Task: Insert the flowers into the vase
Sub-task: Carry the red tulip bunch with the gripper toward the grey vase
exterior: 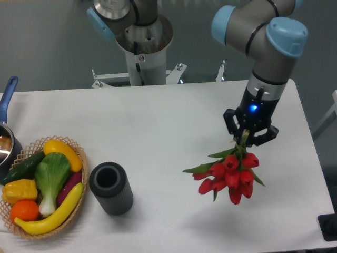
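Hanging over the table [174,121], right side: flowers [230,176], heads down, stem tops hidden inside the gripper [245,138], fingers clamped on them. Vase [110,187] well apart at left, beside the basket [79,206]. Pot [7,138] cut off.

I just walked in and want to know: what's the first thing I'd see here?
Probably the red flowers, hanging blooms-down from the gripper over the right side of the table. Next, the basket of colourful fruit and vegetables at the left edge, with the dark vase standing right beside it.
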Motion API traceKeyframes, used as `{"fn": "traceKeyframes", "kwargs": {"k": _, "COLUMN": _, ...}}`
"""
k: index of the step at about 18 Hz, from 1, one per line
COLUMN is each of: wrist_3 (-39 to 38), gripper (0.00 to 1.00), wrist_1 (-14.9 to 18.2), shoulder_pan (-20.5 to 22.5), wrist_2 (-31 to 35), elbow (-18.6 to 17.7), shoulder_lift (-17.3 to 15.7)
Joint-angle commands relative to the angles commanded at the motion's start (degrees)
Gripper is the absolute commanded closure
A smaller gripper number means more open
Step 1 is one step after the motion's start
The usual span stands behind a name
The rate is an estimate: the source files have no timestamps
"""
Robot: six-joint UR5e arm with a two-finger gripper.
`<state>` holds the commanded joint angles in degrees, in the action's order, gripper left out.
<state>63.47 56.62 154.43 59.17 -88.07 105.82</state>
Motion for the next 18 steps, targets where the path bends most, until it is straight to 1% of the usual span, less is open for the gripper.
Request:
{"fn": "traceKeyframes", "kwargs": {"k": 2, "wrist_3": -2.03, "gripper": 1.0, "wrist_1": -2.55, "shoulder_pan": -0.27, "wrist_2": -4.56, "elbow": 0.0, "shoulder_lift": 0.0}}
{"fn": "traceKeyframes", "kwargs": {"k": 3, "wrist_3": -2.73, "gripper": 1.0, "wrist_1": -3.0, "shoulder_pan": -0.36, "wrist_2": -6.85, "elbow": 0.0, "shoulder_lift": -0.09}}
{"fn": "traceKeyframes", "kwargs": {"k": 10, "wrist_3": -7.12, "gripper": 1.0, "wrist_1": -3.27, "shoulder_pan": -0.27, "wrist_2": -19.95, "elbow": -0.09, "shoulder_lift": -1.76}}
{"fn": "traceKeyframes", "kwargs": {"k": 11, "wrist_3": -7.83, "gripper": 1.0, "wrist_1": -3.27, "shoulder_pan": -0.36, "wrist_2": -22.67, "elbow": -0.17, "shoulder_lift": -1.93}}
{"fn": "traceKeyframes", "kwargs": {"k": 13, "wrist_3": -10.2, "gripper": 1.0, "wrist_1": -3.27, "shoulder_pan": -0.44, "wrist_2": -30.12, "elbow": -0.17, "shoulder_lift": -1.93}}
{"fn": "traceKeyframes", "kwargs": {"k": 14, "wrist_3": -10.65, "gripper": 1.0, "wrist_1": -3.36, "shoulder_pan": -0.53, "wrist_2": -33.73, "elbow": -0.78, "shoulder_lift": -1.93}}
{"fn": "traceKeyframes", "kwargs": {"k": 15, "wrist_3": -10.65, "gripper": 1.0, "wrist_1": -3.62, "shoulder_pan": -0.53, "wrist_2": -36.38, "elbow": -1.49, "shoulder_lift": -2.11}}
{"fn": "traceKeyframes", "kwargs": {"k": 18, "wrist_3": -10.65, "gripper": 1.0, "wrist_1": -6.6, "shoulder_pan": -1.23, "wrist_2": -41.22, "elbow": -2.81, "shoulder_lift": -2.29}}
